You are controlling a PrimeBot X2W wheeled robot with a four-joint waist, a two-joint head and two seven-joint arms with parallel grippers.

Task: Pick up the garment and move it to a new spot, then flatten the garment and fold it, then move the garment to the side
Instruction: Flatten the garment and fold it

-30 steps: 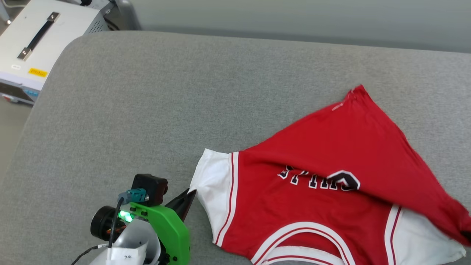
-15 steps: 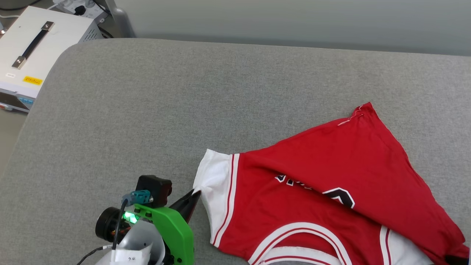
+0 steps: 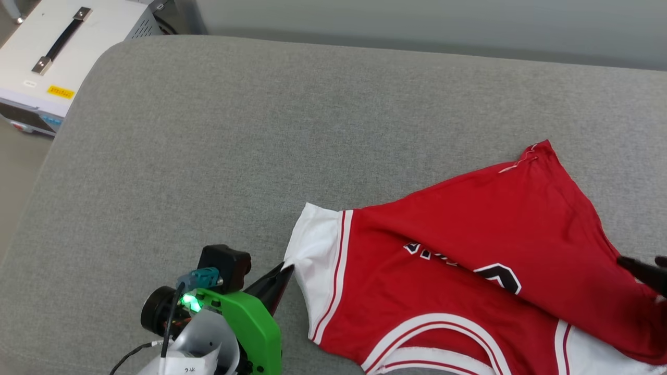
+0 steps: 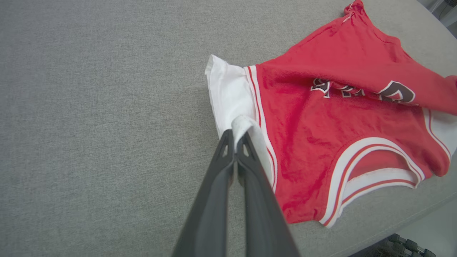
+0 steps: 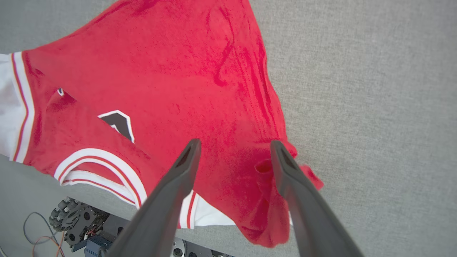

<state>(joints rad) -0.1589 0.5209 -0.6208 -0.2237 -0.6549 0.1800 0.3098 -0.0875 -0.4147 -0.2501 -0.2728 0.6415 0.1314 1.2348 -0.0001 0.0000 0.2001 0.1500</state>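
The garment [image 3: 469, 250], a red jersey with white sleeves and striped trim, lies on the grey cushion [image 3: 234, 130] with its lower part folded over the black lettering. My left gripper [image 3: 285, 269] is shut on the hem of the white sleeve [image 4: 232, 96], which bunches at the fingertips [image 4: 228, 137]. My right gripper [image 5: 235, 144] hangs open just above the rumpled red corner of the garment [image 5: 214, 89], with nothing between its fingers. In the head view the right gripper [image 3: 649, 271] shows as dark tips at the right edge.
A white equipment case [image 3: 62, 47] with a black handle stands beyond the cushion's far left corner. The cushion's near edge runs just below the garment, and beneath it sit wheels and cables [image 5: 71, 221] on the floor. Bare grey fabric stretches left and behind.
My right gripper has opened and let go of the red corner, and the folded flap has settled lower over the lettering. The left gripper keeps its hold. The head camera has shifted slightly.
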